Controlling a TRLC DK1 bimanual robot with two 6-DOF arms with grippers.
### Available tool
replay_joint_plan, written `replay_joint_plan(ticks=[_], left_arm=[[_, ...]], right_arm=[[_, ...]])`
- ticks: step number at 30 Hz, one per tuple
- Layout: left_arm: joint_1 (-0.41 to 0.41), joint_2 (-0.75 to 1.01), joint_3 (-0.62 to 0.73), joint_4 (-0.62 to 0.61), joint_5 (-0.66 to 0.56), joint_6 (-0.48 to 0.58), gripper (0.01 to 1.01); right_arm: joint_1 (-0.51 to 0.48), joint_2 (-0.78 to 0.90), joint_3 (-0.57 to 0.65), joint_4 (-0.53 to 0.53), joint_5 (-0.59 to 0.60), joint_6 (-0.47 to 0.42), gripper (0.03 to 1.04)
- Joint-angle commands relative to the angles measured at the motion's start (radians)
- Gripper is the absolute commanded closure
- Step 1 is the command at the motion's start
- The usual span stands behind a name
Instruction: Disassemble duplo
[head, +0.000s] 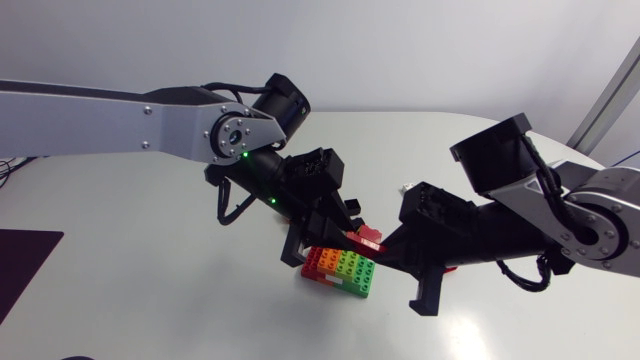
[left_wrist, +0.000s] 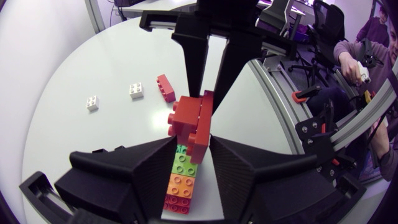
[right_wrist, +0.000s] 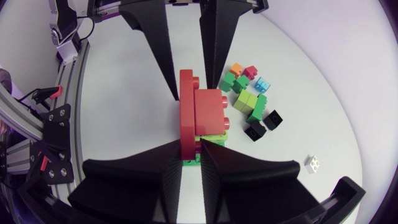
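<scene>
A duplo stack (head: 342, 270) lies on the table: a row of red, orange and green bricks with a red brick (head: 366, 238) held in the air above its green end. In the left wrist view that row (left_wrist: 180, 183) runs back between my left gripper's fingers. My left gripper (head: 318, 245) comes in from the left and its fingertips press both sides of the red brick (left_wrist: 193, 124). My right gripper (right_wrist: 191, 152) comes from the opposite side and is shut on the red brick (right_wrist: 199, 112). In the right wrist view the stack's green brick (right_wrist: 214, 138) shows under the red brick.
Two white bricks (left_wrist: 92, 102) (left_wrist: 136, 90) and a loose red brick (left_wrist: 165, 87) lie beyond the stack. A pile of loose coloured bricks (right_wrist: 245, 93), two black bricks (right_wrist: 265, 123) and a white brick (right_wrist: 314, 163) lie to one side of my right gripper.
</scene>
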Motion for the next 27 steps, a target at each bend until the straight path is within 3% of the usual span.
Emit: replay_joint_plan(ticks=[1, 6, 8, 12, 14, 21, 27], left_arm=[[-0.016, 0.018, 0.022, -0.013, 0.013, 0.029, 0.743], [-0.032, 0.001, -0.004, -0.013, 0.013, 0.058, 0.782], [-0.036, -0.016, -0.020, -0.013, 0.011, 0.072, 0.787], [-0.039, -0.070, -0.070, 0.041, -0.015, 0.058, 0.792], [-0.039, -0.098, -0.100, 0.067, -0.047, 0.057, 0.792], [-0.036, -0.145, -0.147, 0.085, -0.058, 0.055, 0.792], [-0.045, -0.147, -0.164, 0.096, -0.063, 0.044, 0.792]], right_arm=[[0.013, -0.016, -0.007, -0.011, -0.008, 0.018, 1.01], [0.015, -0.033, -0.009, -0.010, -0.008, 0.027, 0.99], [0.013, -0.042, -0.009, -0.011, -0.006, 0.032, 0.92], [-0.008, -0.073, -0.003, -0.025, -0.005, 0.036, 0.37], [-0.039, -0.087, 0.013, -0.042, -0.008, 0.036, 0.18], [-0.059, -0.099, 0.013, -0.065, -0.039, 0.042, 0.15], [-0.068, -0.073, -0.018, -0.054, 0.014, 0.038, 0.15]])
